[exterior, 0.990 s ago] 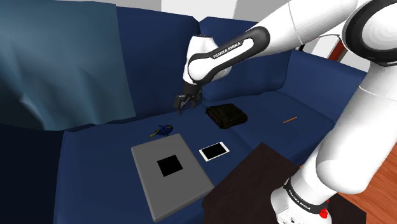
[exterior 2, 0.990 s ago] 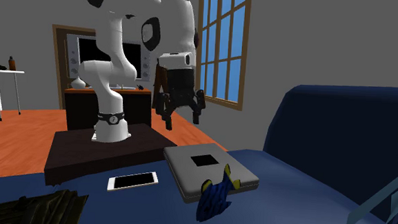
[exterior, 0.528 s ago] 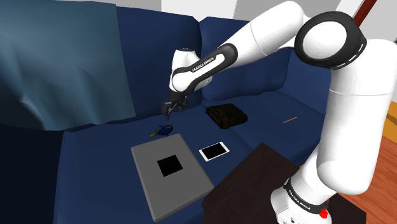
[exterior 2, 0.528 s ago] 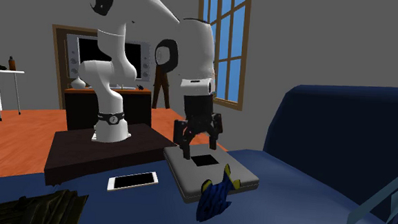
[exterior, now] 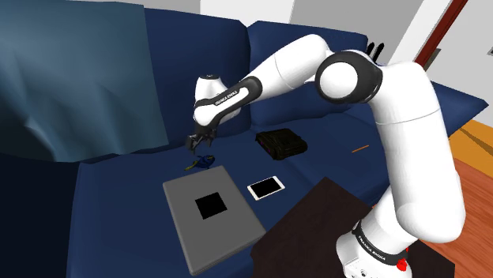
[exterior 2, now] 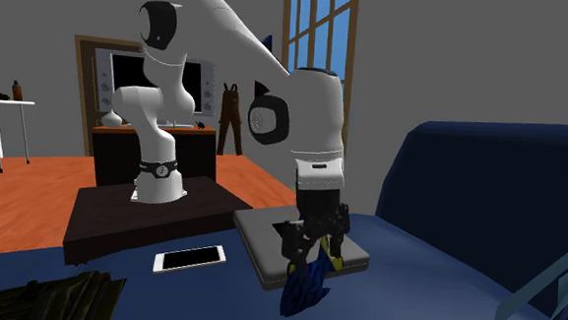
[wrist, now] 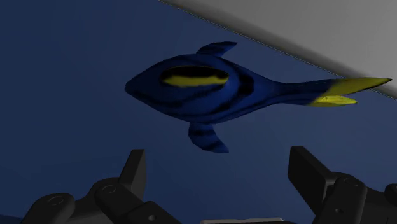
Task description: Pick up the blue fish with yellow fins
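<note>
**Lined up over the fish, grab not yet made**

Found the dark blue sofa (exterior: 118,197) serving as the work surface, with the white arm (exterior: 379,118) stretched far out over its seat. Ignored the grey laptop (exterior: 213,213) and the white phone (exterior: 265,187) beside it, neither wanted here. Had the gripper (exterior: 195,142) low and pointing down, just above the target. Spotted the blue fish (wrist: 203,92), yellow stripe on the flank and yellow tail, lying on the sofa seat with its tail end right at the laptop's edge. Held the fingers (wrist: 132,168) spread wide, released, clasping nothing, with the fish ahead of them and not between them. Judged the approach close to done. Left to do: the last drop, the squeeze on the body, the lift. Counted nothing as picked up yet.
</note>
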Robot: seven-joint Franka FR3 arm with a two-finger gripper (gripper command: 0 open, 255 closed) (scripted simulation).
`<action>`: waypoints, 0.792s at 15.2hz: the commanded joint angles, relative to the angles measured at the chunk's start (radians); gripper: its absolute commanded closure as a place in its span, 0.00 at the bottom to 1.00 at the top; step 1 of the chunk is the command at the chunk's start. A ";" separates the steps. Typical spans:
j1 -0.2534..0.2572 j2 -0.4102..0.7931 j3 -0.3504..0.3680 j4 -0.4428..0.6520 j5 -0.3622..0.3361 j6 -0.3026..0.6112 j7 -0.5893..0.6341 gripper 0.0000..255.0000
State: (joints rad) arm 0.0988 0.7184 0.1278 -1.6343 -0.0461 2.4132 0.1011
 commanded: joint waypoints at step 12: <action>0.011 0.119 -0.009 0.068 -0.010 0.052 -0.001 1.00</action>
State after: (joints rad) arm 0.1095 0.8366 0.1187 -1.5666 -0.0560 2.4648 0.1005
